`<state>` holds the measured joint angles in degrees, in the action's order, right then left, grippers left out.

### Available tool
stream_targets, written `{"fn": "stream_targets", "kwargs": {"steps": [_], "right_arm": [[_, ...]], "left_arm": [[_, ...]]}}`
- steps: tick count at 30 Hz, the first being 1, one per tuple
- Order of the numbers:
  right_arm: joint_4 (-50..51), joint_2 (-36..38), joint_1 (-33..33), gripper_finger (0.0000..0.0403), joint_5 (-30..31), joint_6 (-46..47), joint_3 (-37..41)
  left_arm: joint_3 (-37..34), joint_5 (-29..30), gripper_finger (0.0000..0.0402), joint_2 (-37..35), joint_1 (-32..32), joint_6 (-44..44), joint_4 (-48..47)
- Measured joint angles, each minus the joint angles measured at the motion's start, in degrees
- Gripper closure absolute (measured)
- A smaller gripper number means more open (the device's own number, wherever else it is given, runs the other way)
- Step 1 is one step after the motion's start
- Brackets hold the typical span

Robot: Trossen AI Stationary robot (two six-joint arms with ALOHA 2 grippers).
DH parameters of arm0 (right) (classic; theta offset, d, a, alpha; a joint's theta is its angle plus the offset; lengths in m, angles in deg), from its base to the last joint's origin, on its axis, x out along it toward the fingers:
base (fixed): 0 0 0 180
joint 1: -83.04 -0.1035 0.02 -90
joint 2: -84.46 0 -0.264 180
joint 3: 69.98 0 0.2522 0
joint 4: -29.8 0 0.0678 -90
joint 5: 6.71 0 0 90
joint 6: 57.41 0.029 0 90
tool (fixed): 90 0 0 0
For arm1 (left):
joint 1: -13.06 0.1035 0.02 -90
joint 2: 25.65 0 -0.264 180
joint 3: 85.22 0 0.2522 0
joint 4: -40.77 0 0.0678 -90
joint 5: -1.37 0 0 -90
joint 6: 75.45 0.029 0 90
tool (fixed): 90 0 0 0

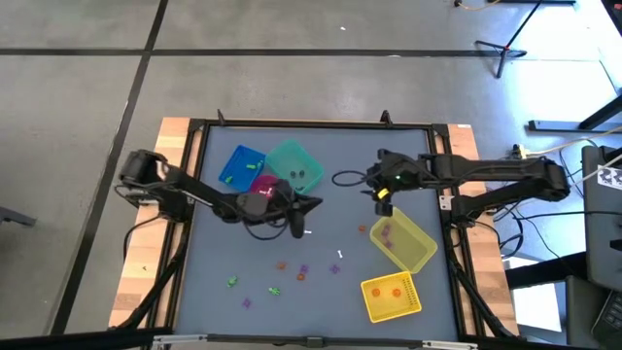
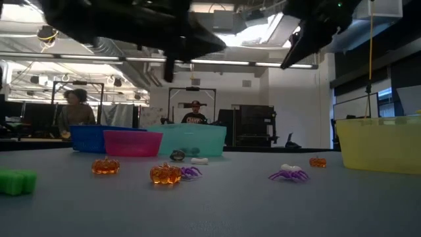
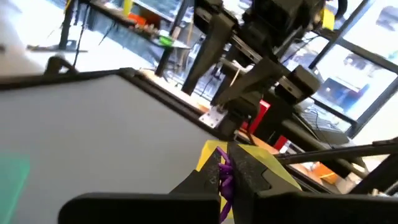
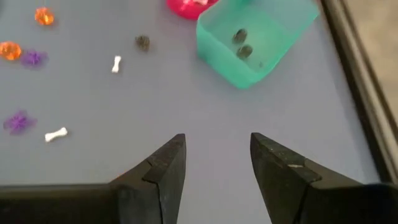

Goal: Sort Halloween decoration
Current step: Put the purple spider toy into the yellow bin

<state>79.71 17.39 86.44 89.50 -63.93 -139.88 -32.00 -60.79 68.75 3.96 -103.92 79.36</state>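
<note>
Small Halloween decorations lie scattered on the grey table: white bones (image 4: 116, 63), purple spiders (image 4: 17, 121), orange pumpkins (image 2: 165, 174) and green pieces (image 1: 233, 282). My left gripper (image 1: 313, 204) hovers over the table's middle, pointing level toward the right side, shut on a purple spider (image 3: 225, 177). My right gripper (image 4: 214, 146) hangs open above the table's far right part, slanting down, with nothing between its fingers. The teal bin (image 4: 252, 40) ahead of it holds dark grey pieces. My left gripper pinches the purple spider's body (image 3: 224, 169) between its two fingers, near their tips. The fingers lie about level, pointing toward the table's right side. The spider is lifted clear of the table, its legs dangling below the fingers.
A blue bin (image 1: 241, 167), a pink bin (image 2: 131, 143) and the teal bin stand together at the far left. Two yellow bins (image 1: 408, 243) (image 1: 391, 297) sit at the near right; one holds orange pieces. A raised black frame (image 1: 311, 124) edges the table. People stand in the room behind.
</note>
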Motion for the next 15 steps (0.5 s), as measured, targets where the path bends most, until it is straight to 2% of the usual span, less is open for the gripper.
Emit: {"fn": "stream_targets", "kwargs": {"steps": [8,15], "right_arm": [[-1.1,1.7,0.0,0.0224,6.5,0.0,0.0],[-2.8,1.7,0.0,0.0224,6.7,0.0,0.0]], "left_arm": [[17.4,-12.5,0.0401,13.7,3.5,11.1,-0.1],[32.8,-21.3,0.0401,24.7,3.9,17.8,-0.4]]}}
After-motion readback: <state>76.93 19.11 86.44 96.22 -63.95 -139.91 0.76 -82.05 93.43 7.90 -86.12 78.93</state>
